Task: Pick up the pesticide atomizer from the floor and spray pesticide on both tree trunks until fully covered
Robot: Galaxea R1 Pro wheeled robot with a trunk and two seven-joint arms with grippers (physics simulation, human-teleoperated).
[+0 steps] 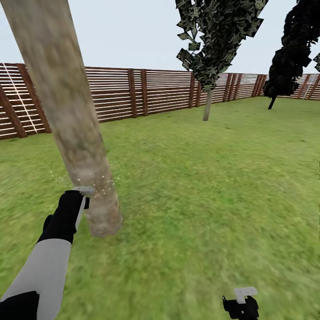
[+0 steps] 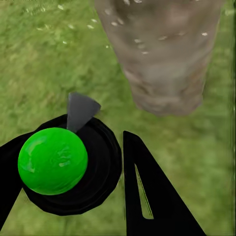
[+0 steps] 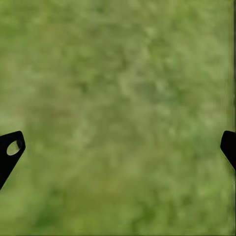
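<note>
The left gripper (image 2: 98,172), clamped on the green-topped atomizer (image 2: 53,160), is apparently spraying the near tree trunk (image 1: 75,129); next, coat its bare upper stretch, while the right gripper (image 3: 118,147) hangs spread and empty over the lawn (image 1: 200,178).

Atomizer (image 2: 52,161) glossy green plastic — trunk (image 1: 71,120) matt, mottled bark.
</note>
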